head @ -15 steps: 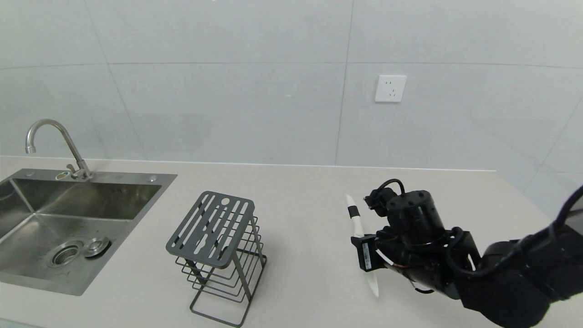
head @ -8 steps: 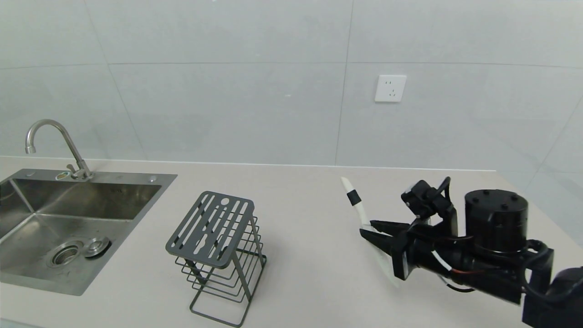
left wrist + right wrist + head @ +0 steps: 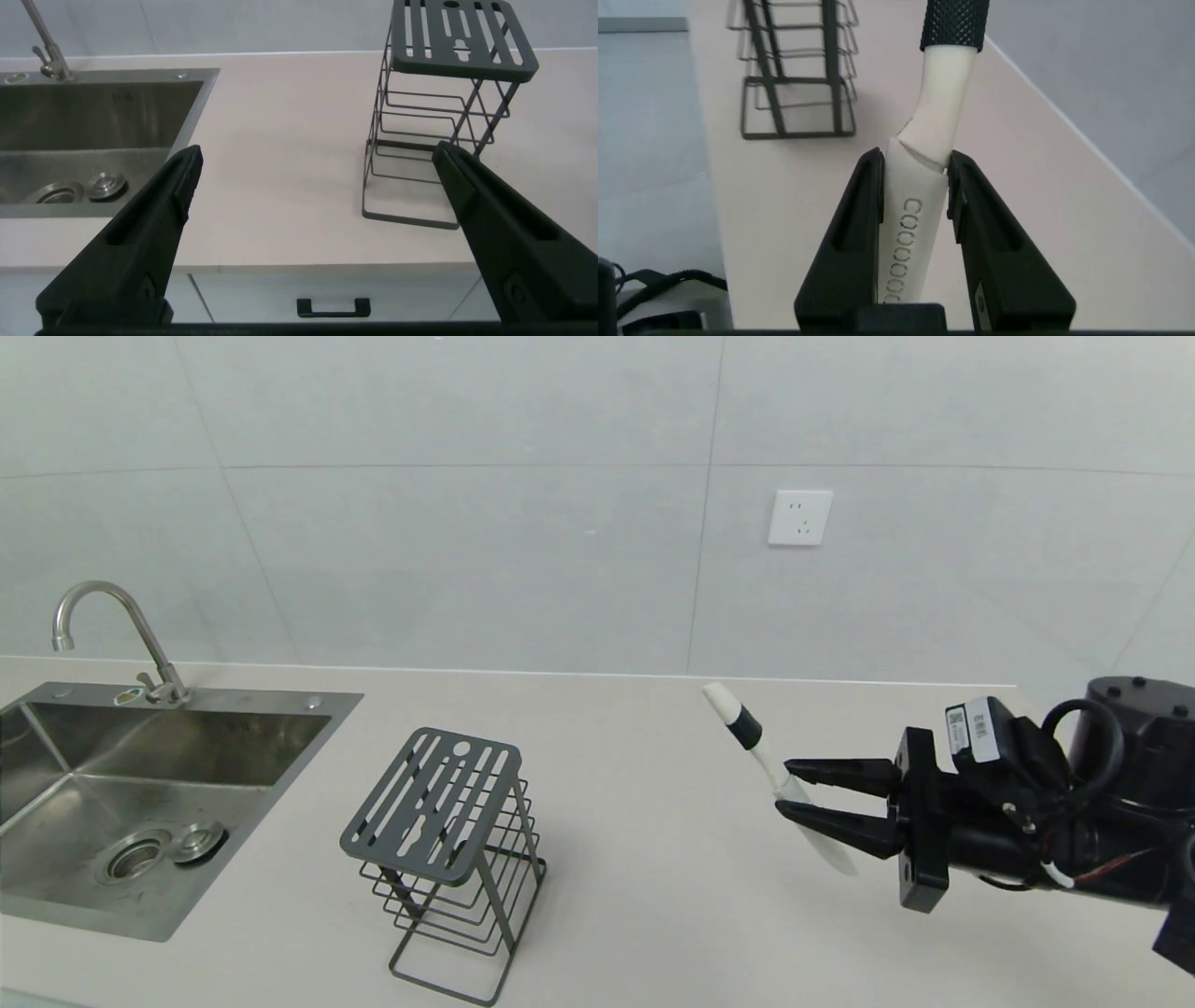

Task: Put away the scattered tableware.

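Our right claw [image 3: 785,787] clamps the blade of a white knife [image 3: 747,730] above the right end of the tabletop [image 3: 635,896], handle tilted up toward the rear edge, while our left claw [image 3: 318,154] gapes wide off the front edge, facing the slotted rack [image 3: 439,812].

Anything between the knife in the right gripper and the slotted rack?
Nothing visible. The right gripper is shut on the knife, to the right of the rack, and no object stands on the counter between them.
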Robot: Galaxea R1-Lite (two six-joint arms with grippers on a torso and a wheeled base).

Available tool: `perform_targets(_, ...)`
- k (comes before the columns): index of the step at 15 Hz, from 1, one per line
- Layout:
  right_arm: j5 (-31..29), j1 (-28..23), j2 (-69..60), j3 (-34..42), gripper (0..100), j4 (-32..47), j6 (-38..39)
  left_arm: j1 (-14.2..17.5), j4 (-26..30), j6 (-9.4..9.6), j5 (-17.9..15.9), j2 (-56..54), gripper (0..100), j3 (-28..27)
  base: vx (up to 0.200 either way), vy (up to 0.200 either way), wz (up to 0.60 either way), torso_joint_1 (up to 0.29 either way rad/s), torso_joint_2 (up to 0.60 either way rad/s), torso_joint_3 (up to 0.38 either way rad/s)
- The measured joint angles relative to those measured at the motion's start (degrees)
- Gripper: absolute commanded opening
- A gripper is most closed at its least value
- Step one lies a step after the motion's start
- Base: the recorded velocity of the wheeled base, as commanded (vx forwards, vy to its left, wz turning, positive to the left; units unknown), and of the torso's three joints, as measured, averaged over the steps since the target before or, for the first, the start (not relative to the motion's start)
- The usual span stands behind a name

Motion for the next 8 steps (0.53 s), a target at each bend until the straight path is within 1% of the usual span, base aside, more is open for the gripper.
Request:
perform_targets(2, 1.1, 1.5, 0.8, -3.7, 0, 1.1, -0.5, 0.0, 0.0, 0.0, 0.0, 0.0, 100, 0.0, 0.0, 0.0, 0.0, 0.0, 0.0, 0.0)
perform_targets(4, 0.6, 4.8, 1.8, -4.8, 0, 3.1, -0.9, 0.0, 0.0, 0.0, 0.0, 0.0, 100, 0.0, 0.0, 0.0, 0.0, 0.0, 0.0, 0.0)
perform_targets(5, -1.6, 6.5, 2.2, -4.9, 0, 3.5, -1.3, 0.0, 0.0, 0.0, 0.0, 0.0, 100, 0.0, 0.0, 0.0, 0.0, 0.0, 0.0, 0.0)
perform_targets(8, -5.1, 10.0, 2.0, -5.3, 0, 3.1, -2.6, 0.0, 0.0, -0.07, 0.0, 0.0, 100, 0.0, 0.0, 0.0, 0.0, 0.0, 0.0, 0.0)
